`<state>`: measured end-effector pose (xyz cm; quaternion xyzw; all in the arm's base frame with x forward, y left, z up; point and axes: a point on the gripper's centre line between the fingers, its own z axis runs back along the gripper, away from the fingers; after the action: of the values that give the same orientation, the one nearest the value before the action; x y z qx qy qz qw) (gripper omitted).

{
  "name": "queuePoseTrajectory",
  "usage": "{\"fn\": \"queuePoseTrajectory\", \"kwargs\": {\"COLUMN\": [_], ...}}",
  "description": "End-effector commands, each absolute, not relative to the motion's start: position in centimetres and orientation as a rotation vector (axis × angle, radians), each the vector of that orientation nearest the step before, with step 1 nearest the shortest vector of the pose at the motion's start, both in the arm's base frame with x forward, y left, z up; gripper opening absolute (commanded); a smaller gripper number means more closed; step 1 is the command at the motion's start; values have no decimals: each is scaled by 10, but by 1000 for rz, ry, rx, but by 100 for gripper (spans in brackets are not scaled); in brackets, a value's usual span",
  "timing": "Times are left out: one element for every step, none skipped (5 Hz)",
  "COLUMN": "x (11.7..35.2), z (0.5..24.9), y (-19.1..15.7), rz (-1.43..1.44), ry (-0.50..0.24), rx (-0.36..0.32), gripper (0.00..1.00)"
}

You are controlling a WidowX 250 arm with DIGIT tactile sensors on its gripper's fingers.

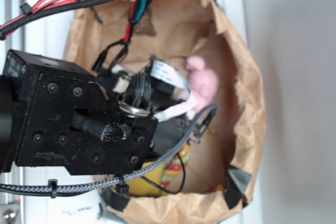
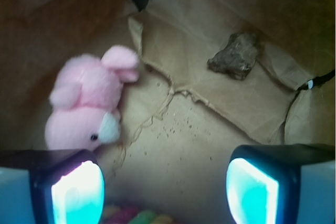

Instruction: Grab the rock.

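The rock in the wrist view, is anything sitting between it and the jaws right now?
Nothing visible does. The rock lies alone on the brown paper floor of the bag, with bare paper between it and the open gripper. The pink plush sits off to the left side in that view, apart from the rock and outside that path.

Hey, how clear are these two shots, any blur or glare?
Exterior view: soft throughout, the bright background washed out, the arm hiding much of the paper bag. Wrist view: dim and brownish, the rock and pink plush slightly blurred, the near fingertips glowing cyan and out of focus.
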<state>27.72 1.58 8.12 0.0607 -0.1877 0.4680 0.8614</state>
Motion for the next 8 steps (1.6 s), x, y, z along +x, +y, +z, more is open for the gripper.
{"fn": "queuePoseTrajectory", "kwargs": {"x": [283,286,283,282,282,282,279,279], "z": [80,82,82,88,92,84,68,68], "y": [43,50,49,50,60,74,73,73], "rz": [1214,1421,1504,1530,1545,1573,1510,1510], "ry": [-369,-324,-285,-274,-313,-265,-239,-239], "rx": [229,311,395,464,484,524,546,546], "gripper": [100,100,100,100,100,100,100,100]}}
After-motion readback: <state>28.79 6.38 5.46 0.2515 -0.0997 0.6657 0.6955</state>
